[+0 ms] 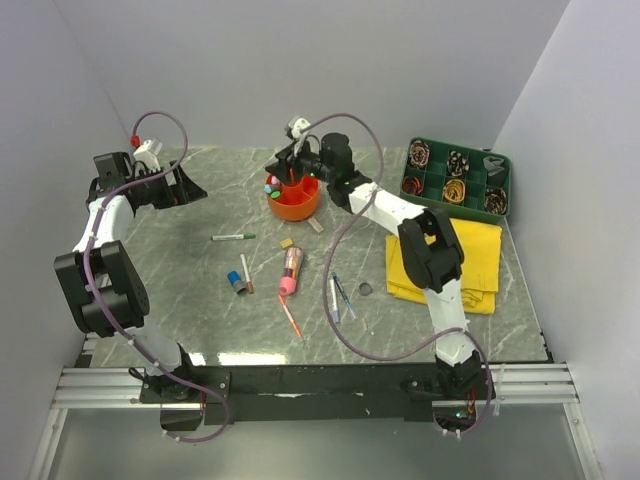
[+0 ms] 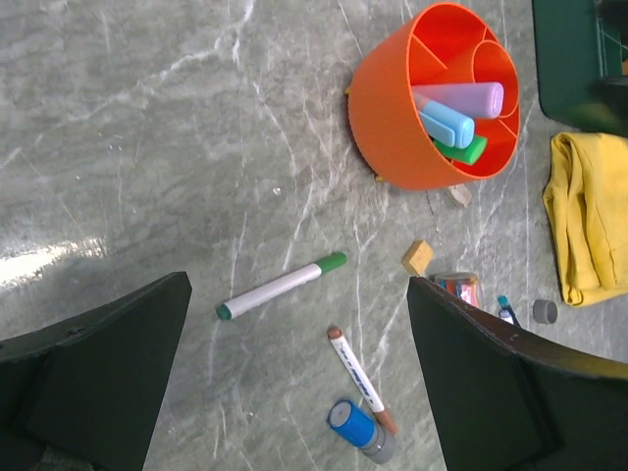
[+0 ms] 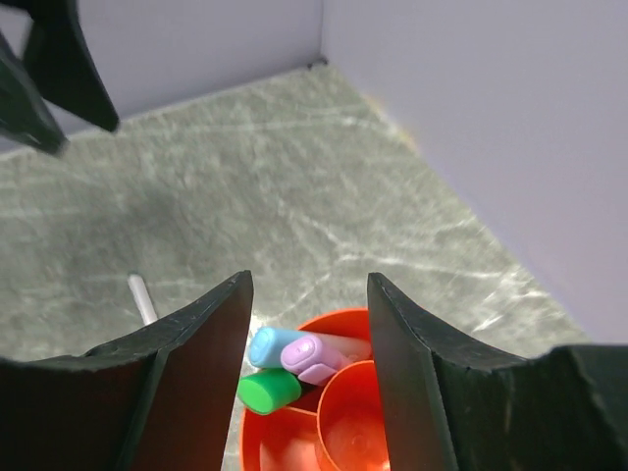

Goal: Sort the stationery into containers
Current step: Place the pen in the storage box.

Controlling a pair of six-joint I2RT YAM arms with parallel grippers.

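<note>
Looking down from overhead, I see pens and a pink tube scattered on the grey marbled tabletop between pale lilac walls, with the round orange plastic organiser at the back. From the left wrist, my left gripper gapes empty above a green-capped white pen. From the right wrist, the right gripper hangs parted, holding nothing, over the organiser's markers.

Right end effector: two dark fingers parted, nothing between them, over the organiser.
Orange organiser: at 6 o'clock, its centre cup towards 5.
Ring compartment: blue cap, lilac cap and green cap bunched together, at 10 o'clock from the cup.
Bench: grey marbled; pale pen end at 9 o'clock.
Dark pointed shapes: at 11 o'clock, blurred.
</note>
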